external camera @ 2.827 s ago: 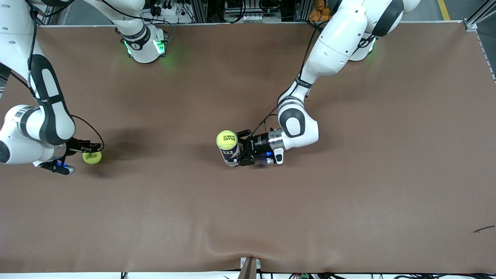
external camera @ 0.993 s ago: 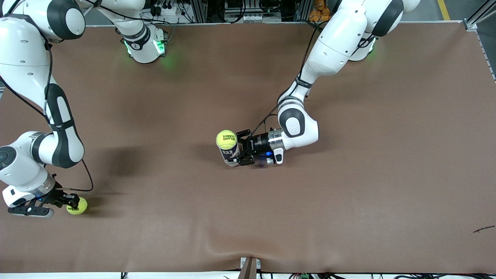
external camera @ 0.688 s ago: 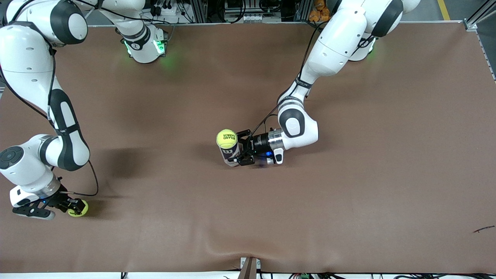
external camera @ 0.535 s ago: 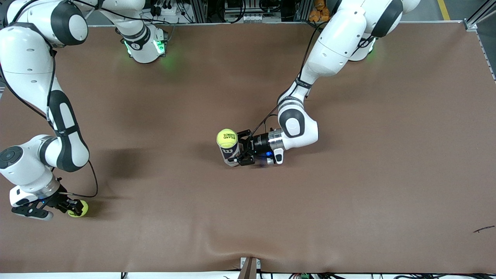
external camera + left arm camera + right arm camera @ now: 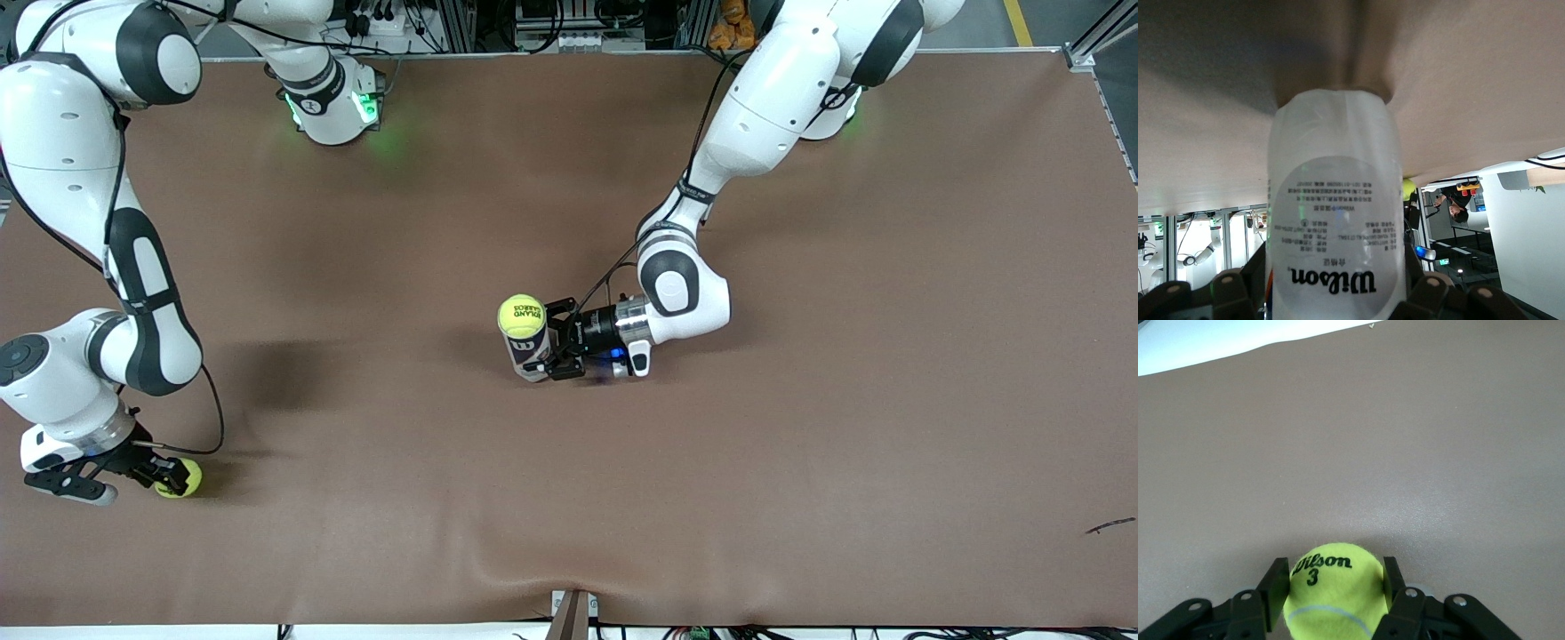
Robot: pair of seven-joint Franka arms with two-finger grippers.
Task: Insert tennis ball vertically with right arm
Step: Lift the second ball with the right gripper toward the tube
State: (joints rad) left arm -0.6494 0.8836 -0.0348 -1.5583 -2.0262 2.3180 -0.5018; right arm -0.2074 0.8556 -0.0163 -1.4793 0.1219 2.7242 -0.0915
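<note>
At the right arm's end of the brown table (image 5: 800, 462), nearer the front camera than the clear Wilson ball can (image 5: 526, 351), we see the right gripper (image 5: 169, 480) with its two black fingers (image 5: 1277, 590) pressed against either side of a yellow-green tennis ball (image 5: 181, 478). In the right wrist view the ball's printed "Wilson 3" faces the camera, upright as shown, with a pale seam curving across the felt below it; a ball has no long axis of its own, so the print and seam are all we can read of how it is turned. The lower part of the ball is cut off by the edge of that view, and we cannot tell whether it rests on the table or sits just above it. The can stands upright near the middle of the table, its long axis vertical and its mouth up, with a second tennis ball (image 5: 521, 316) seated in the mouth. The left gripper (image 5: 549, 347) clasps the can from the side toward the left arm's end. In the left wrist view the can (image 5: 1335, 220) fills the middle third or so of the frame's width with its label (image 5: 1335, 233) reading upside down, the small print on it is too fine to read, and the gripper's fingertips are mostly hidden by it.
</note>
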